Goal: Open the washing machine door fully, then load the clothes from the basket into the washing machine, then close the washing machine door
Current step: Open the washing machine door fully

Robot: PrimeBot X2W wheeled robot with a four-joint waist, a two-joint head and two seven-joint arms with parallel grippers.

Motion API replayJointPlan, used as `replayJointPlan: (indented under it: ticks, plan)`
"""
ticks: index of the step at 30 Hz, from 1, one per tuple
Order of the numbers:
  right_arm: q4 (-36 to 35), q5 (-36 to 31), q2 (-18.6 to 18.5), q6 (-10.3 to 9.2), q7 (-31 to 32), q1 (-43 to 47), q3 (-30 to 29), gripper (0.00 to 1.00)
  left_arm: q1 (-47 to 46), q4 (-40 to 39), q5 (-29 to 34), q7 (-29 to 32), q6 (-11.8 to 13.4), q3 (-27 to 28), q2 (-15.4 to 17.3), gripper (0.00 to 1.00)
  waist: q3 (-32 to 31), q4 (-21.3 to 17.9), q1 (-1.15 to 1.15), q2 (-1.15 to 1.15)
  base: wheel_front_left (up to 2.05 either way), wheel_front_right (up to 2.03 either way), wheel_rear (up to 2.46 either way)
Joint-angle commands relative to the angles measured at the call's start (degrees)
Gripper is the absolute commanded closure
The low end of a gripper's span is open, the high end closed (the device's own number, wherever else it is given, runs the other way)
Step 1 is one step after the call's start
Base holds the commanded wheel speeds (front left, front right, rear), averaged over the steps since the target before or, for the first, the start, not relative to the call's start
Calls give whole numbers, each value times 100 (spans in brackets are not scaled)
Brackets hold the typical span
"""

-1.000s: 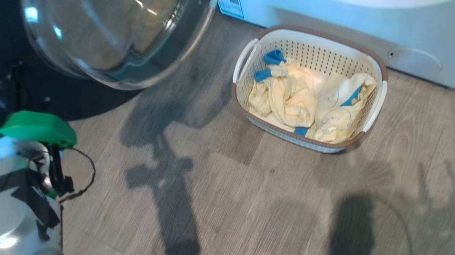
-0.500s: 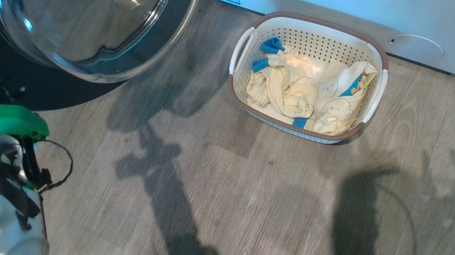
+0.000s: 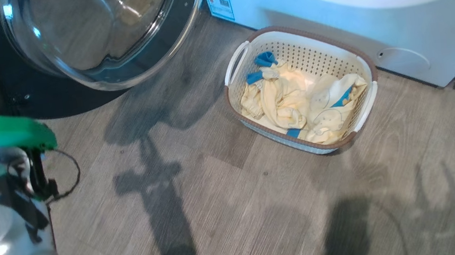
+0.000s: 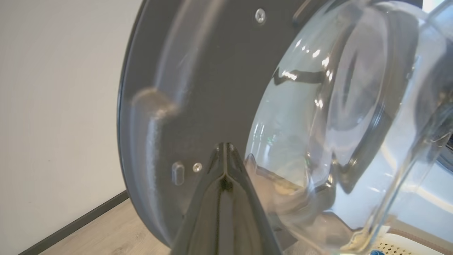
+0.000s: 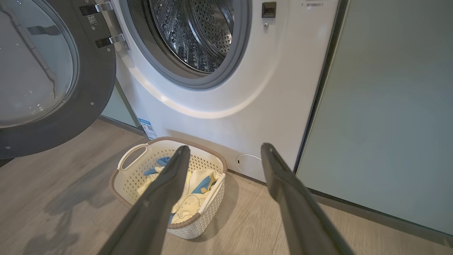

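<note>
In the head view the washing machine door (image 3: 55, 101) stands swung out at eleven o'clock, its glass bowl (image 3: 90, 28) bulging toward us. The basket (image 3: 367, 66) sits on the wood floor (image 3: 218, 196) at two o'clock, just in front of the white washing machine (image 3: 326, 20), with the pale yellow clothes (image 3: 292, 103) heaped inside it. In the left wrist view the left claw (image 4: 223, 147) has its fingers pressed flat together, holding nothing. Its tip, at six o'clock, is up at the door's black inner ring (image 4: 212, 71) just left of the bowl; whether it truly touches I cannot tell. I'd say the door wants a last push: press the ring, not the glass, follow the hinge's arc, and stop when it resists. In the right wrist view the right claw (image 5: 224, 148) hangs wide apart and empty, with the basket at seven o'clock and the steel drum (image 5: 198, 32) open at twelve.
</note>
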Motion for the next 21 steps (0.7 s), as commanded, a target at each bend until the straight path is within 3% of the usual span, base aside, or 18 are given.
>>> replayJointPlan:
  ticks: [1, 10, 21]
  plan:
    - [-104, 32, -29, -16, -81, -159, 150, 0, 143, -269, 55, -30, -16, 228, 209, 100, -100, -63, 0, 0, 0, 0, 0]
    - [285, 51, 136, -16, -394, -174, 238, 0, 1481, -1517, 130, -30, -167, 345, -290, 100, -588, -418, 0, 0, 0, 0, 0]
    - [619, 14, 211, -16, -612, -169, 364, 0, 2884, -2881, 75, -30, -323, -661, -626, 100, -1079, -1027, 0, 0, 0, 0, 0]
